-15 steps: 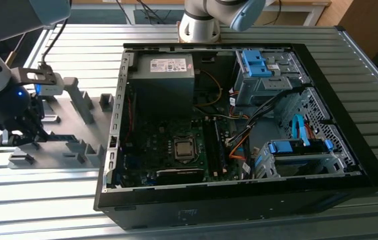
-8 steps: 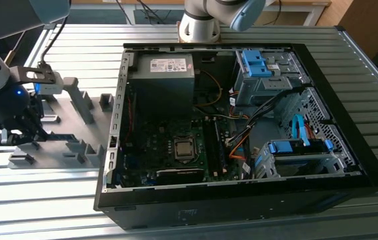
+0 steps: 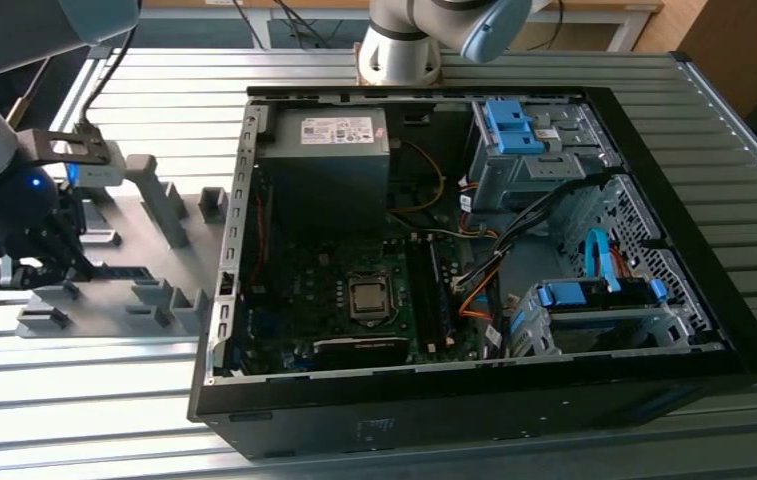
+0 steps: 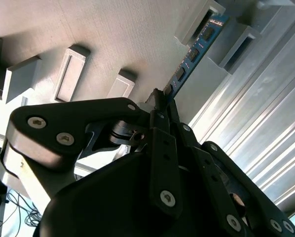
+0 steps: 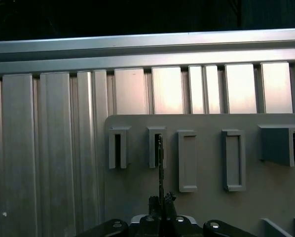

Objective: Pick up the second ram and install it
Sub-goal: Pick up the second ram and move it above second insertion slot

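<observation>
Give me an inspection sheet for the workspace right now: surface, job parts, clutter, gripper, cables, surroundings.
Surface: slatted metal table, carrying a grey holder plate and an open PC case.
Job's things: the second ram is held on edge above the plate's slotted blocks; motherboard lies exposed in the case.
Clutter: nothing seen.
Gripper: gripper holds one end of the ram, in line with the stick.
Cables: orange leads and a blue lead inside the case; black cable runs along the arm.
Surroundings: robot arm base at the table's edge behind the case.
</observation>
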Action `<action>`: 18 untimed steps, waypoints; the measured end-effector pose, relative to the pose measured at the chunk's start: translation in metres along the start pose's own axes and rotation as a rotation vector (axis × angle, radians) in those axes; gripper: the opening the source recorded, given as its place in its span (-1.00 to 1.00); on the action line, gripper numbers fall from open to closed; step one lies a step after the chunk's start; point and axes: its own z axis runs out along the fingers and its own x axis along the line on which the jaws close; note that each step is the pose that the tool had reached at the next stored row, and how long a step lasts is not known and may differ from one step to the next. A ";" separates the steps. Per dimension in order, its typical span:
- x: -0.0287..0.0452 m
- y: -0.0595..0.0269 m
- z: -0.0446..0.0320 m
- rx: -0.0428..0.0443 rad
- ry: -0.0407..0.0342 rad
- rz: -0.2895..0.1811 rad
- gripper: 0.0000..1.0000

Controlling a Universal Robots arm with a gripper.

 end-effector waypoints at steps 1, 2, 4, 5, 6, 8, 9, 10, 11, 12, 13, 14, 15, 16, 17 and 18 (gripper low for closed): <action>0.0000 0.0000 -0.0004 0.0000 0.0000 0.000 -0.72; 0.0000 0.0000 -0.0007 0.0000 -0.0001 0.000 -0.72; 0.0000 0.0000 -0.0016 0.0000 -0.0001 0.000 -0.72; -0.0001 0.0000 -0.0019 0.0001 -0.0002 0.000 -0.72; -0.0001 0.0000 -0.0023 0.0001 -0.0001 0.000 -0.72; -0.0001 0.0000 -0.0030 0.0001 -0.0001 0.000 -0.72; -0.0001 0.0000 -0.0033 0.0002 -0.0001 0.000 -0.72; -0.0001 0.0001 -0.0036 0.0001 -0.0001 0.000 -0.72; -0.0001 0.0001 -0.0040 0.0000 0.0000 0.000 -0.72; -0.0001 0.0001 -0.0043 0.0000 0.0000 0.000 -0.72; -0.0001 0.0001 -0.0047 -0.0001 0.0000 0.000 -0.72; -0.0002 0.0001 -0.0050 0.0000 0.0000 0.000 -0.72; -0.0001 0.0001 -0.0053 0.0000 -0.0001 0.000 -0.72; -0.0002 0.0001 -0.0057 0.0001 -0.0001 0.000 -0.72; -0.0002 0.0001 -0.0061 0.0000 0.0000 0.000 -0.72; -0.0002 0.0001 -0.0065 0.0000 0.0000 0.000 -0.72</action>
